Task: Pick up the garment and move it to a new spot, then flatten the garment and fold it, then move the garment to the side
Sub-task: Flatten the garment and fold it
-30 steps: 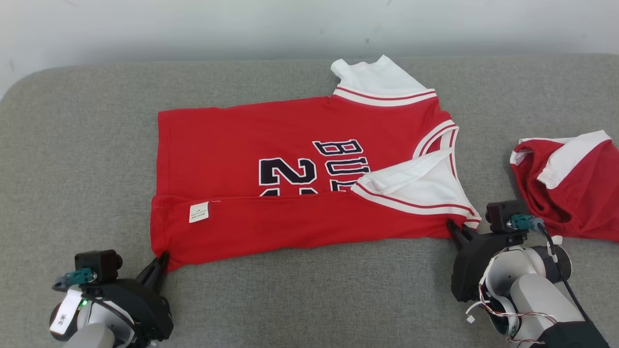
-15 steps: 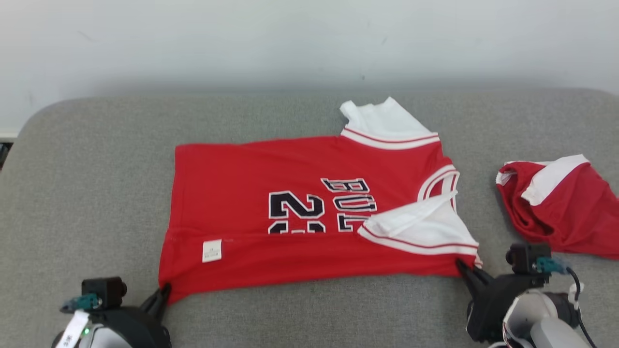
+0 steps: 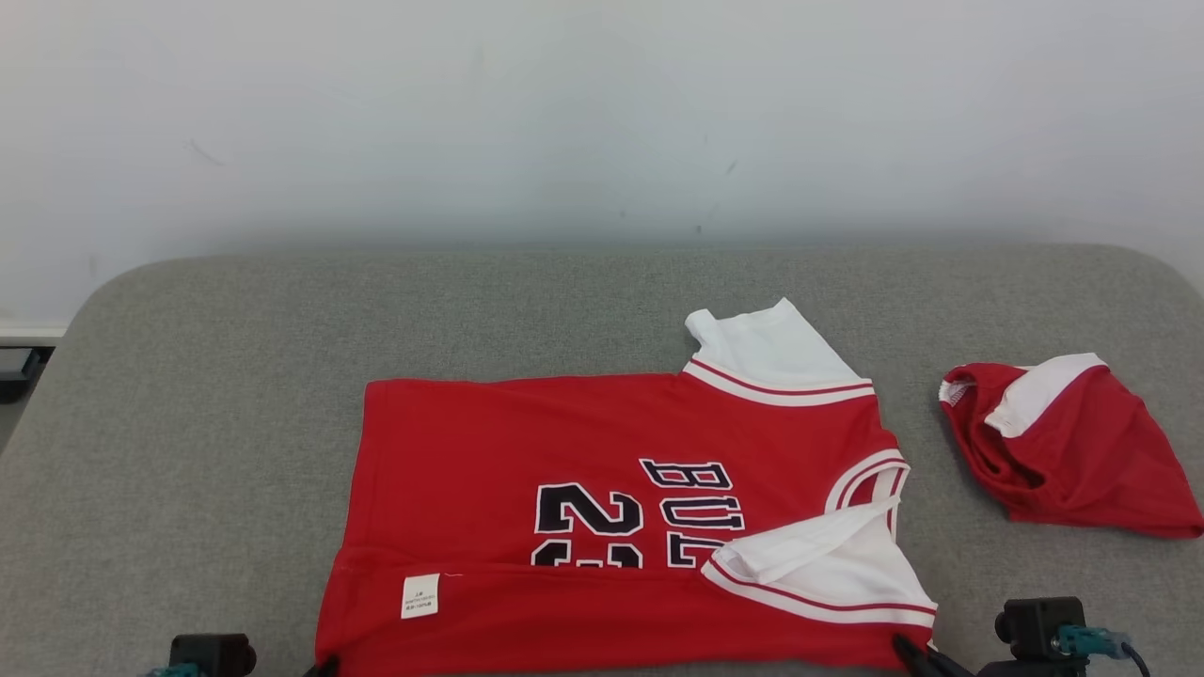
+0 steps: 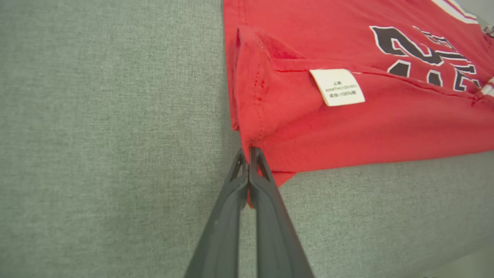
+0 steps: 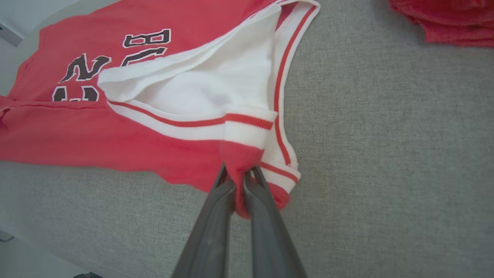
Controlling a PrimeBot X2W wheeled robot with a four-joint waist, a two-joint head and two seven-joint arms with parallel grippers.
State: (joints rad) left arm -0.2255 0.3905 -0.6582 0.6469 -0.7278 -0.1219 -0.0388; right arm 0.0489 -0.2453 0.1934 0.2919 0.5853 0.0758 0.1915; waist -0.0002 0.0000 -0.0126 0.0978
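1. Garment: a red jersey with white sleeves is spread flat on the grey tabletop and stretches away from both claws. Its near strip is turned over, so a white label is shown just beyond the left claw.
2. The near hem corner is pinched in the left claw, which is shut tight on the cloth. The near shoulder corner, just this side of the folded white sleeve, is clamped in the right claw, its jaws almost together.
3. The folding step is judged to be in hand, with one lengthwise fold laid.
4. Next, both corners would need to be let go together, so the edge is not skewed.
5. A second red garment is seen well apart, beyond and to the right of the right claw, and should be left untouched.
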